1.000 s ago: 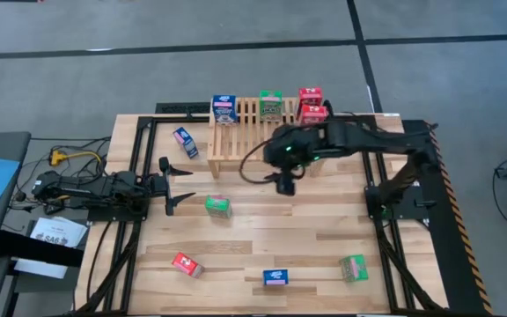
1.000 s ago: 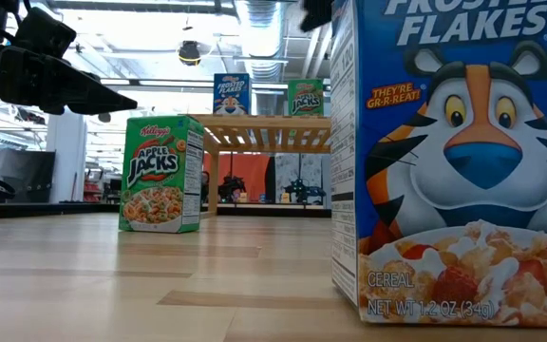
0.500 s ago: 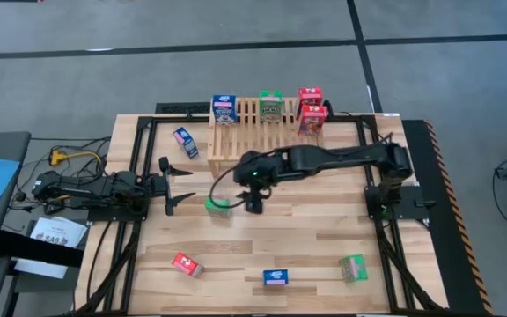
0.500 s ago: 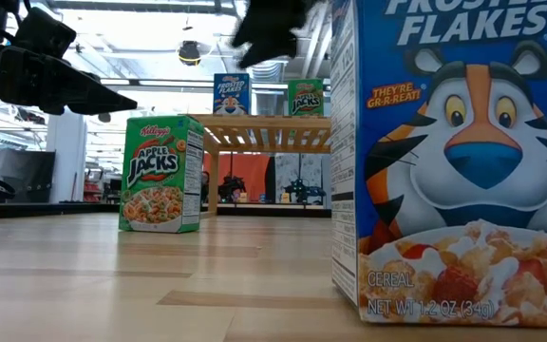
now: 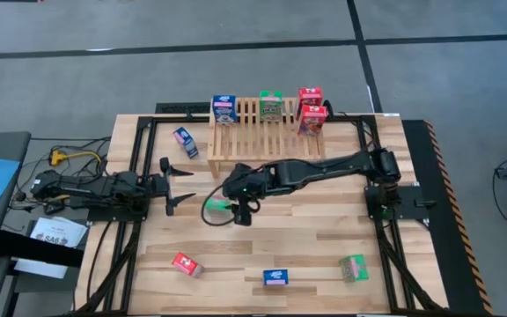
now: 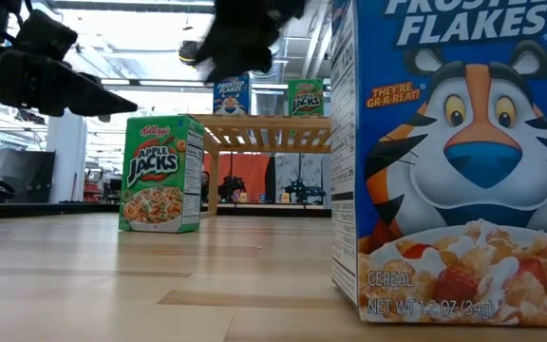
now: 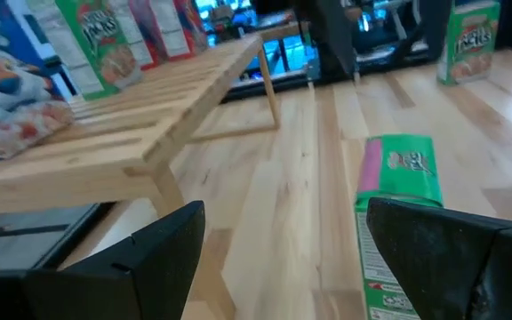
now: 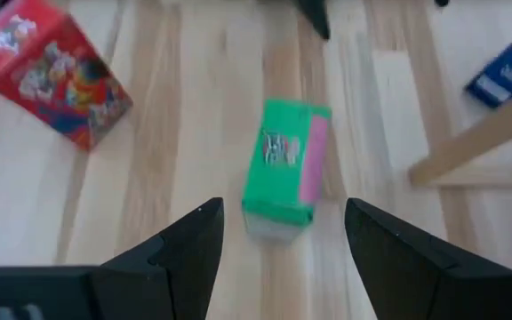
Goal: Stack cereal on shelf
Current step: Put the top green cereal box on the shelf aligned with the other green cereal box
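Reaching out over the table, the right gripper [image 8: 278, 233] hangs with fingers spread above and to the right of the small green cardboard cereal box [image 8: 285, 158] standing there, while the left gripper [image 5: 176, 187] waits, also spread, off to that box's side. Next, I judge, it must descend, pinch the box and carry it to the light slatted wooden rack [image 5: 262, 141] beyond. Readable print: "Apple Jacks", "Frosted Flakes", "Net Wt 1.2 oz (34g)".

- You are in a robotics lab: wood-plank table [image 5: 262, 246] on a black frame, grey concrete floor [image 5: 192, 53].
- Exposed ceiling ducts [image 6: 259, 19] overhead.
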Robot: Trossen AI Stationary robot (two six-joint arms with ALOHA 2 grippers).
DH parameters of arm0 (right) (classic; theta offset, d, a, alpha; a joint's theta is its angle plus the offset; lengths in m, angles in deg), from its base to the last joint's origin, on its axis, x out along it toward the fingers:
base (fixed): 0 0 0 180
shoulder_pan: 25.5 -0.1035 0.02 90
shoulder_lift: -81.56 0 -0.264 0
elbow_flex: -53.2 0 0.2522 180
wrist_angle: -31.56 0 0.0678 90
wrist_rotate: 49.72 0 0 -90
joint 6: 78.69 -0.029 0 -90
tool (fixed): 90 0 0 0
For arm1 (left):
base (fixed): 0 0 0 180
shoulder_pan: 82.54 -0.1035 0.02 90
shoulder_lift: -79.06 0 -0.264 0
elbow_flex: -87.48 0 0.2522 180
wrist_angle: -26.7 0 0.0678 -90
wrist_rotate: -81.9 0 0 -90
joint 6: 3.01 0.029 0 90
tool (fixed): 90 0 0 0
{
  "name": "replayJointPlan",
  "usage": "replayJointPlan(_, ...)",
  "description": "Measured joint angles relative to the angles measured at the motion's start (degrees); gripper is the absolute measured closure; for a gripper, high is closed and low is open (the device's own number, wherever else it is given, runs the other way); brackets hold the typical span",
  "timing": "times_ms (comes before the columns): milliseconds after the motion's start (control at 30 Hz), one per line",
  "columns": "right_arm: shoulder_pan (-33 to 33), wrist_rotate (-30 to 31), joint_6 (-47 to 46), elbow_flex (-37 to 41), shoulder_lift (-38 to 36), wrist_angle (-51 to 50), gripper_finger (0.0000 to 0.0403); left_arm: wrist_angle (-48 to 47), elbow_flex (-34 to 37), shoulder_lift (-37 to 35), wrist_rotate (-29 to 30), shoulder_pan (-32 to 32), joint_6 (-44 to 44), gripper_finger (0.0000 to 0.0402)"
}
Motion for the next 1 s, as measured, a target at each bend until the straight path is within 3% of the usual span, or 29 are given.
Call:
replayJointPlan(267,-0.2,0.1,0.9,0.6,-0.2,2.2,0.0136,-0.2,0.0,1.1,-0.1,0.0,0.0,0.0097)
replayJointPlan(667,-1.4,4.3,1.2,0.6,-0.2,3.4,0.0061,-0.3,0.0,1.2,-0.1,0.0,0.0,0.0097)
replayJointPlan(1000,-1.9,5.0,1.2,0.7,4.5,5.8,0.0062,-0.3,0.0,1.4,-0.1,0.0,0.0,0.0097)
